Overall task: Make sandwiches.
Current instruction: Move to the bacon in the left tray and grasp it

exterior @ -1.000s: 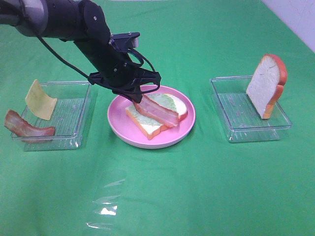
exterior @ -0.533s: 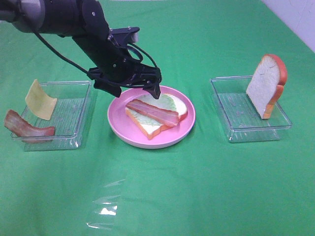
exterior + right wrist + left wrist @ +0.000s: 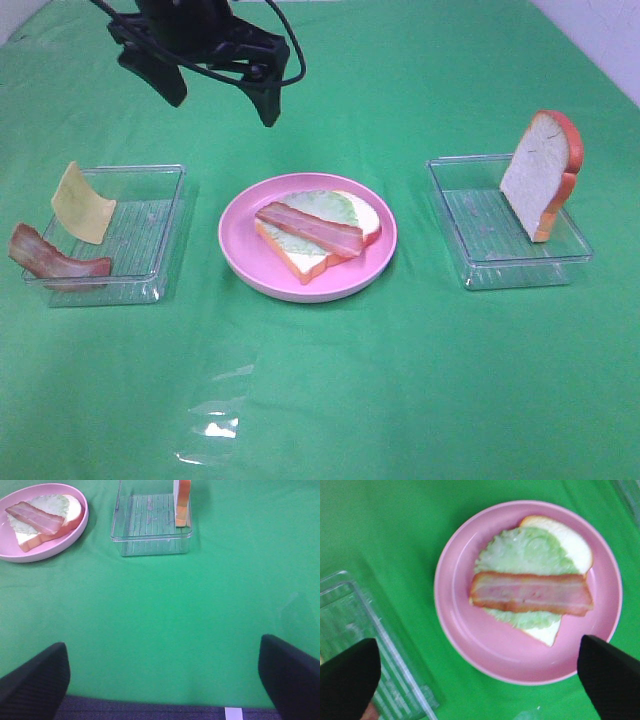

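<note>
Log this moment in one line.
left gripper open, high | right gripper open | pink plate: bread slice, lettuce, bacon strip | left tray: cheese, second bacon strip | right tray: second bread slice

Place: a staged robot test bench, more a lab than a real kitchen.
Surface: one green cloth (image 3: pixel 420 400), faintly creased, fills nearly the whole frame.
Props: plastic toy food, with a bread slice (image 3: pixel 540 175) propped in a clear tray (image 3: pixel 480 272) at right and bacon (image 3: pixel 310 228) on a pink plate (image 3: pixel 240 262) at centre.
Machine: black left gripper (image 3: pixel 222 105), upper left of the frame.
Edge: pale surface (image 3: pixel 612 40) in the upper right corner; wall or floor, cannot tell.
</note>
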Motion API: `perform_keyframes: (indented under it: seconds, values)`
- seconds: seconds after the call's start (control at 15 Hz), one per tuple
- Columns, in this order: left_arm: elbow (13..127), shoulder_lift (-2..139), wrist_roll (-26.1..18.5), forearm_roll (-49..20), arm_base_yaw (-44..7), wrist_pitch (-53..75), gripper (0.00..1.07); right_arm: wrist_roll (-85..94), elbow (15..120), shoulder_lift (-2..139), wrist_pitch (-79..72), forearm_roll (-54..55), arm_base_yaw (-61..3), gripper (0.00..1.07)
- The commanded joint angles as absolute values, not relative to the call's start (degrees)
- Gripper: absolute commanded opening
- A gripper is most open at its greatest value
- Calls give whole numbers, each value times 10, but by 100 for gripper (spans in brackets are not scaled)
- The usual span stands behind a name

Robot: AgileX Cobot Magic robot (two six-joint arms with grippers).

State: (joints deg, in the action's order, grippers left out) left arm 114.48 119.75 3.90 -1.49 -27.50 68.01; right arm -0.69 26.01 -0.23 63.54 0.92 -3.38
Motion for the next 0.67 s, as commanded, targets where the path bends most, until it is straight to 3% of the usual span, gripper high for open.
perform_keyframes:
  seconds: [0.07, 0.27, 0.67]
  values:
    - [1130, 1156, 45, 6, -276, 757, 101, -6, 258, -18, 630, 9, -30, 98]
    - [1074, 1114, 46, 10, -263, 757, 101, -6, 258, -18, 630, 9, -30, 98]
    - [902, 1023, 44, -13, -135, 756, 101, -6, 258, -18, 630, 9, -30, 98]
